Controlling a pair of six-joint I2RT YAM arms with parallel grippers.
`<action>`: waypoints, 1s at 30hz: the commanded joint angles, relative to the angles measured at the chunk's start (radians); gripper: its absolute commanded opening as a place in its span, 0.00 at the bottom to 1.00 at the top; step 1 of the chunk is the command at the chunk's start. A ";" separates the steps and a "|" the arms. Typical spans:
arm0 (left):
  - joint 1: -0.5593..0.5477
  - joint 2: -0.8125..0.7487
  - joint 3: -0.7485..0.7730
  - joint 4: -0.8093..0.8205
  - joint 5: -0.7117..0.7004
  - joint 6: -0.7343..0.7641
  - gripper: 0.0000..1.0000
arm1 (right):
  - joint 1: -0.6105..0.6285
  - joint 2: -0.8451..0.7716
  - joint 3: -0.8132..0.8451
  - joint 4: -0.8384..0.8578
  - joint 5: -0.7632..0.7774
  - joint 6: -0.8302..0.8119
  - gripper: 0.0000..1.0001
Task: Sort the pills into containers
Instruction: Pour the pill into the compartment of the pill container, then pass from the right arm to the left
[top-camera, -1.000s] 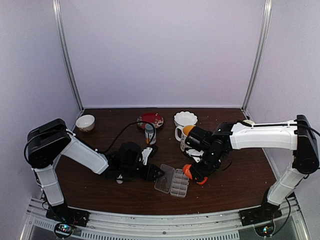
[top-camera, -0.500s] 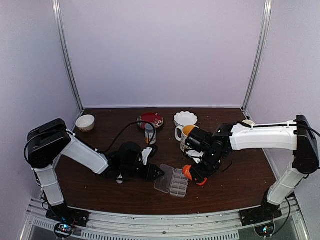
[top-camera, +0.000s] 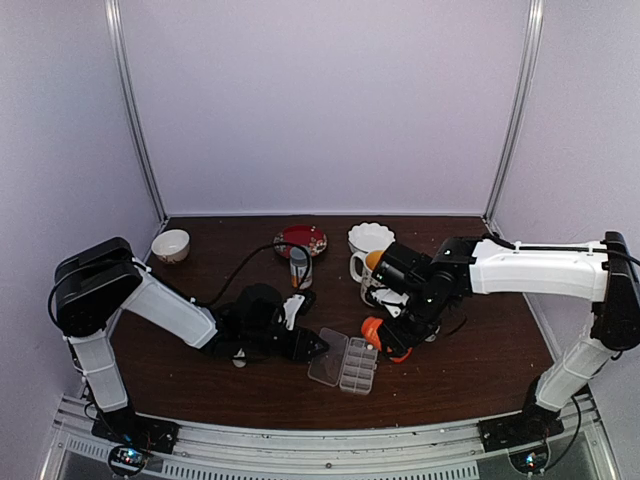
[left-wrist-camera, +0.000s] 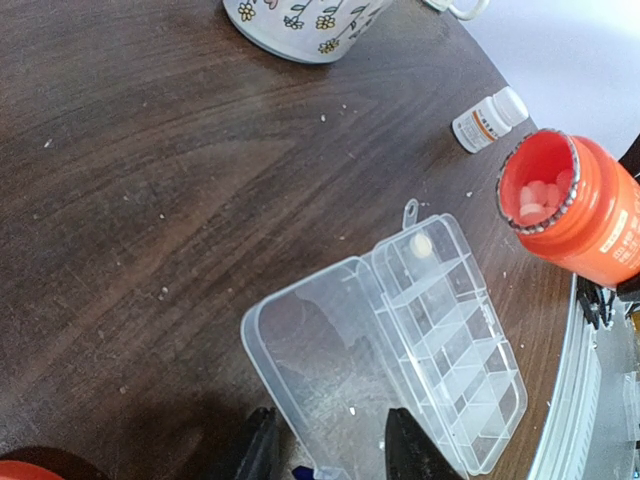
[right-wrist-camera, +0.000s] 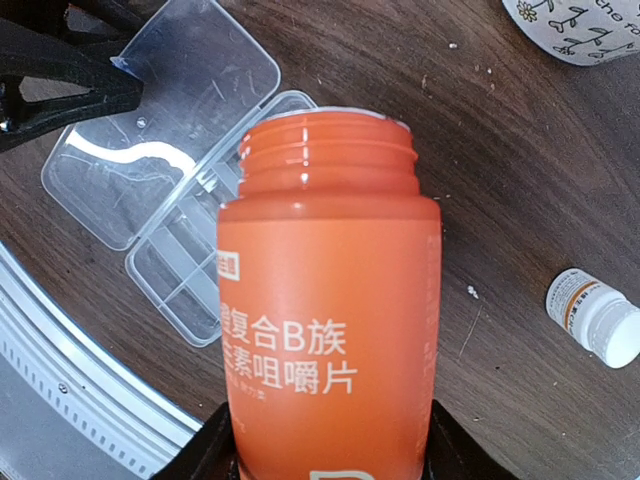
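The pills, light, hard and apt to roll, lay mostly inside the tilted orange bottle. The jaws of the right gripper were clamped on the bottle's body, a hold suited to pouring rather than pinching. One pill sat in the pill box cell farthest from the left gripper, whose jaws stood apart astride the lid corner; whether they pressed it could not be told. Since the earlier view the bottle had shifted slightly toward the left arm; the box and left arm had not moved.
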 joint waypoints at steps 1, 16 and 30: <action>-0.004 0.005 0.003 0.034 0.003 -0.004 0.40 | 0.006 0.034 -0.008 -0.014 -0.036 -0.010 0.00; -0.004 0.005 0.000 0.038 0.004 -0.004 0.40 | 0.009 -0.003 0.060 -0.054 0.034 -0.017 0.00; -0.008 -0.194 -0.024 -0.076 -0.013 -0.019 0.42 | 0.023 -0.308 -0.219 0.327 -0.089 -0.185 0.00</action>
